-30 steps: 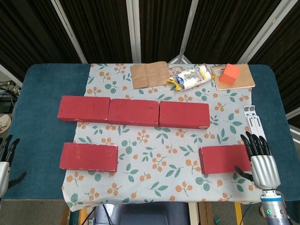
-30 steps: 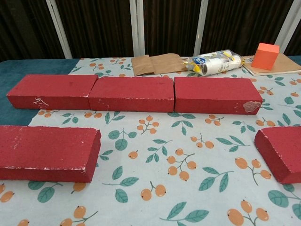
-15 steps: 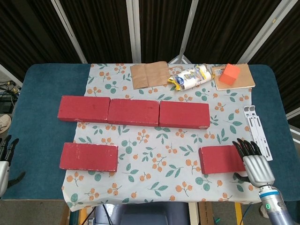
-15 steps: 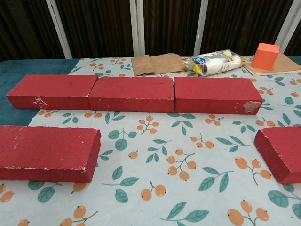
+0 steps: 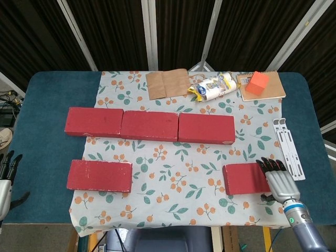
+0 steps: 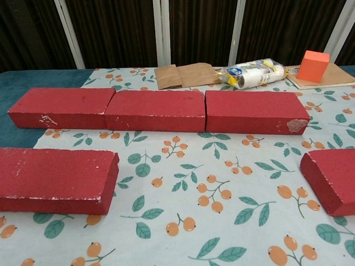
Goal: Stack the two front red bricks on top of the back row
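Note:
Three red bricks form the back row (image 5: pixel 149 126), end to end across the floral cloth, also seen as the back row (image 6: pixel 156 111) in the chest view. The front left brick (image 5: pixel 100 176) lies alone; it shows as the front left brick (image 6: pixel 55 180) up close. The front right brick (image 5: pixel 242 179) lies flat, its left end being the front right brick (image 6: pixel 331 178) at the chest view's edge. My right hand (image 5: pixel 278 179) hangs over that brick's right end, fingers spread on top, thumb at the near side. My left hand (image 5: pixel 5 181) stays off the table's left edge, fingers apart, holding nothing.
Behind the back row lie a brown paper bag (image 5: pixel 167 83), a plastic-wrapped packet (image 5: pixel 212 86) and an orange cube (image 5: pixel 257 82) on a notebook. A white folded stand (image 5: pixel 287 147) lies on the blue table right of the cloth, close to my right hand.
My right hand has shifted left and slightly forward, from beside the front right brick to over its right end. The bricks and my left hand have not moved.

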Controlling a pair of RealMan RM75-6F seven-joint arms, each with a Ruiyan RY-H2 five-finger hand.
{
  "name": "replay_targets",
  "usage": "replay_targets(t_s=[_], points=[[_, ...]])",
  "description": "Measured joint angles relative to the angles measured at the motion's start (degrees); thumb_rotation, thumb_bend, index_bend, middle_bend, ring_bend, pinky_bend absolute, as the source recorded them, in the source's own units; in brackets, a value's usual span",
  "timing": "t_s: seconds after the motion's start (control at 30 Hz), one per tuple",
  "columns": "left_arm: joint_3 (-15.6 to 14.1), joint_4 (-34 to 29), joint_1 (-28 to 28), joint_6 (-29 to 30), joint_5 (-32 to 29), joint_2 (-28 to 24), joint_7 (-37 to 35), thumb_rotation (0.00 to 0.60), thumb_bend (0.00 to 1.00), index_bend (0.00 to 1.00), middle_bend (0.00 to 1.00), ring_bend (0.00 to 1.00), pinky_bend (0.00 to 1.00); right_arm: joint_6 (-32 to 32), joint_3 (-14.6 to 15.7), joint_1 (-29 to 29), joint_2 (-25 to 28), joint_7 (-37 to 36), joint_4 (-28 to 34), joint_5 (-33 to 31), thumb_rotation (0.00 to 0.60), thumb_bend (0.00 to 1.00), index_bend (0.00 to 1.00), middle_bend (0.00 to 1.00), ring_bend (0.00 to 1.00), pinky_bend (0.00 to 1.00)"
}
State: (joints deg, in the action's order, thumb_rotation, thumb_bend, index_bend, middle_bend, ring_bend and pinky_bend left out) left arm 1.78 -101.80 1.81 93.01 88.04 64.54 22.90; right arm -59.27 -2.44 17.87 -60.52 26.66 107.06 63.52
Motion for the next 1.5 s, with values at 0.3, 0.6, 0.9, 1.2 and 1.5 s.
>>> replay_targets(t_s=[0.3,0.6,0.9,1.2,1.5], points=[[0.2,0.0,0.0,0.0,-0.4,-0.1,-0.2,0.600,0.04,0.10,0.02,0.00,0.06,0.6,0.4,3.0,-2.4,7.5,1.6,-6.2,0.600,0.21,0.00,0.00,0.00,0.00],[0.4,0.1,-0.1,0.0,-0.7,-0.1,-0.3,0.600,0.04,0.10,0.02,0.00,0.06,0.1,1.0,6.3,-5.1,13.1,2.7,-12.2,0.600,0.21,0.00,0.00,0.00,0.00],[0.5,0.1,-0.2,0.0,-0.8,0.1,-0.2,0.600,0.04,0.10,0.02,0.00,0.06,-0.7,1.5,10.0,-7.3,17.5,3.1,-16.8,0.600,0.21,0.00,0.00,0.00,0.00],[0.6,0.3,-0.2,0.0,-1.1,0.0,-0.4,0.600,0.04,0.10,0.02,0.00,0.06,-2.1,2.1,12.6,-8.7,20.0,4.0,-19.5,0.600,0.21,0.00,0.00,0.00,0.00],[0.7,0.3,-0.2,0.1,-1.3,0.0,-0.4,0.600,0.04,0.10,0.02,0.00,0.06,-2.7,2.8,14.9,-9.4,22.2,4.4,-22.7,0.600,0.21,0.00,0.11,0.12,0.00]])
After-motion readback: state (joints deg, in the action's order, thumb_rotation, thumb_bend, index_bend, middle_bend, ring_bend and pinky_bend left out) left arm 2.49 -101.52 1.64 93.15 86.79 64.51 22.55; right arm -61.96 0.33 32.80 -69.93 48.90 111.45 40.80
